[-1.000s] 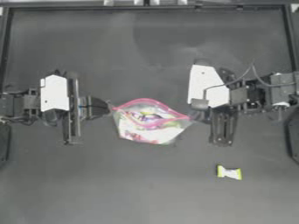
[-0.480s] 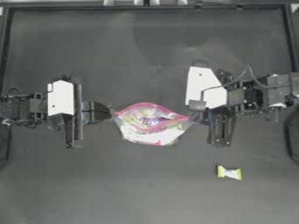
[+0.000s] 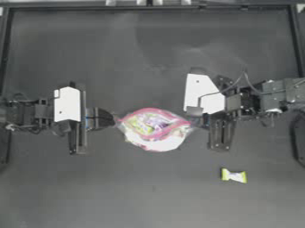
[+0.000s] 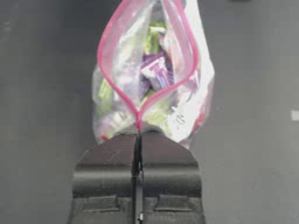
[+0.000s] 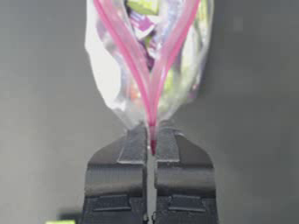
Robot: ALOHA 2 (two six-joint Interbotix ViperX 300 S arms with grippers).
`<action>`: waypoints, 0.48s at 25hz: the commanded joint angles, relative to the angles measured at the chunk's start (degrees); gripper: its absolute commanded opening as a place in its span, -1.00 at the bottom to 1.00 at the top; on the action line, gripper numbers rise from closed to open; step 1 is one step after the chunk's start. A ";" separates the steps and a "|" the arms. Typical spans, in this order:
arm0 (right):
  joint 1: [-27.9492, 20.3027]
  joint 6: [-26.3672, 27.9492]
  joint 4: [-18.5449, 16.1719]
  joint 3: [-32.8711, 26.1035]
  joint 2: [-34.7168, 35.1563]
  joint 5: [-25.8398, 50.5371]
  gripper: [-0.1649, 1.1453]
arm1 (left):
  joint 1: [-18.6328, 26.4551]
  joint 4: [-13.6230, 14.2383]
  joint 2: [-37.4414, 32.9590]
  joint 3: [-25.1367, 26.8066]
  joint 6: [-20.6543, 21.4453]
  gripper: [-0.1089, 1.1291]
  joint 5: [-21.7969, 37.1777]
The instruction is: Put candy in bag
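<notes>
The bag [image 3: 154, 129] hangs between both grippers near the table's middle, its pink-rimmed mouth bulging open upward and colourful sweets showing inside. My left gripper [image 3: 114, 120] is shut on the bag's left end; in the left wrist view the jaws pinch the pink seal of the bag [image 4: 153, 83]. My right gripper [image 3: 194, 119] is shut on the right end, and the right wrist view shows the seal of the bag [image 5: 119, 83] clamped the same way. The candy [image 3: 233, 176], yellow-green with a white middle, lies on the table to the front right, apart from both grippers; a sliver of the candy [image 5: 60, 222] shows in the right wrist view.
The dark table [image 3: 149, 58] stretches behind the bag. A raised frame runs along the table's back and side edges.
The left arm has moved right, toward the right gripper. The bag's two ends have come closer and its mouth has bulged wider. The candy has not moved.
</notes>
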 commanded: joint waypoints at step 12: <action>0.26 0.18 0.00 1.49 0.70 -5.36 -0.67 | -1.49 -0.18 4.22 -2.46 0.26 -0.76 -3.34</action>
